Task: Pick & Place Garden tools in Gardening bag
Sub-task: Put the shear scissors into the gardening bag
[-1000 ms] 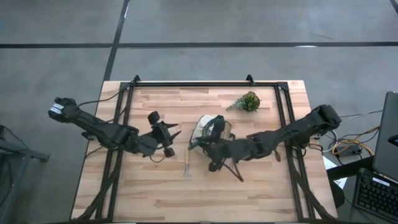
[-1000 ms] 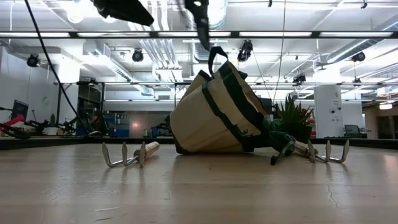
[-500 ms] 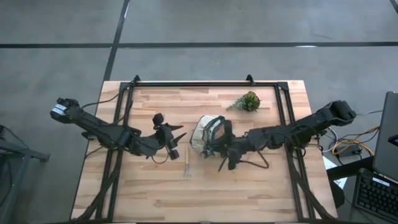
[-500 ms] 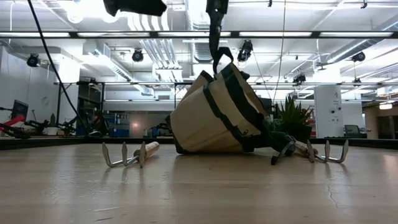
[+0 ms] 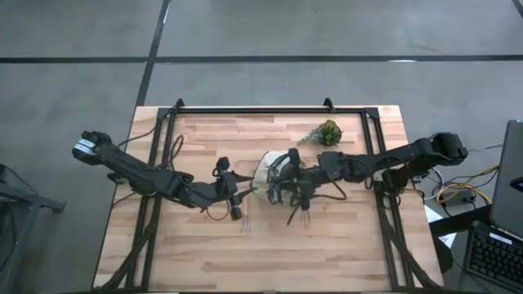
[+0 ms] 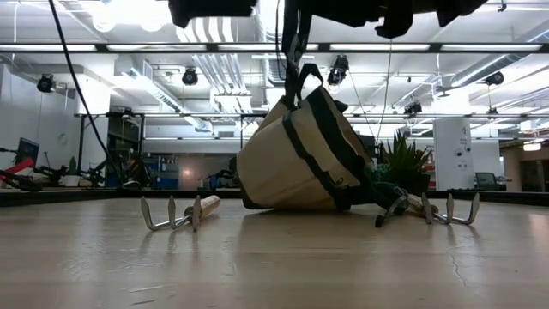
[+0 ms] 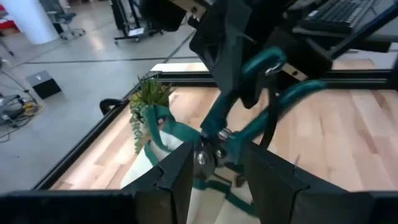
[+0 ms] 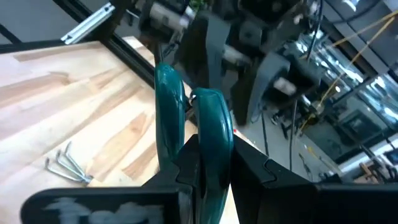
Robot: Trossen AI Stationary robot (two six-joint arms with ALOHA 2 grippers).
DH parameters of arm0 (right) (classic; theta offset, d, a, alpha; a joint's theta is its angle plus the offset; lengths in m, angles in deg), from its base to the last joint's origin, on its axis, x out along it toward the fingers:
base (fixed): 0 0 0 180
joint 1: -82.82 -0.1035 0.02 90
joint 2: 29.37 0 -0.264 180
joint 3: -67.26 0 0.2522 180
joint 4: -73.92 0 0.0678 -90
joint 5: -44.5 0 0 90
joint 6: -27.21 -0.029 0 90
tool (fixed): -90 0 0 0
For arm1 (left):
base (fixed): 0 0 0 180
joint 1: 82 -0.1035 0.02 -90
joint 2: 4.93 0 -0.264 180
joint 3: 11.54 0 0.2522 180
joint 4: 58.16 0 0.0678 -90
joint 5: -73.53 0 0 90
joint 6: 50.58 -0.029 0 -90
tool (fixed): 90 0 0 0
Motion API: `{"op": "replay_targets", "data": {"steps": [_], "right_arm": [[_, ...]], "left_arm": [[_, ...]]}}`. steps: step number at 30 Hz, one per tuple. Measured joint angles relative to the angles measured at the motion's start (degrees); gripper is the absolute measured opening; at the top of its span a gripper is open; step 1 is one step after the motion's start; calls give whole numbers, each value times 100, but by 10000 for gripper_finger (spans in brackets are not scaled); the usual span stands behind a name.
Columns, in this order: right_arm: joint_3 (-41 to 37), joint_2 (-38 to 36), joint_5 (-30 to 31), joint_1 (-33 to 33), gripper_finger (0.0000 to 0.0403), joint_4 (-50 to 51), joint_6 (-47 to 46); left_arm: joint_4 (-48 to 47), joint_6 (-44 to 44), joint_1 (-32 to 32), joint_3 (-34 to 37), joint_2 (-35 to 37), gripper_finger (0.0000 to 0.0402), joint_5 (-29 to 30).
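The right gripper (image 8: 208, 163), clamped on the teal handles of the shears (image 8: 205, 118), hangs them blade-down at the mouth of the bag (image 5: 265, 173), apparently to drop them in. The bag lies tilted mid-table, its mouth turned up toward the arms. The left gripper (image 7: 214, 171) sits at the bag's left side, seemingly to steady the rim; it holds nothing. Two rakes, one (image 6: 176, 215) to the left and one (image 6: 453, 211) by the bag's base, wait on the table (image 5: 204, 253).
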Motion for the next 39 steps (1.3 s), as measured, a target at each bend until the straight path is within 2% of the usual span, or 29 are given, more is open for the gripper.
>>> {"op": "replay_targets", "data": {"steps": [9,16,24,32,39], "right_arm": [[4,215,-69,217,46,-35,221],[-36,240,-105,296,46,20,303],[-55,227,1,334,46,-2,294],[-66,225,226,355,46,-13,395],[-86,227,413,404,46,6,399]], "left_arm": [[1226,-454,-140,-5,-765,142,167],[864,-1140,-57,-11,-896,142,106],[-46,-1270,42,-7,-736,142,236],[776,-1470,137,-4,-770,142,253],[1326,-1665,27,-4,-1096,143,256]]}}
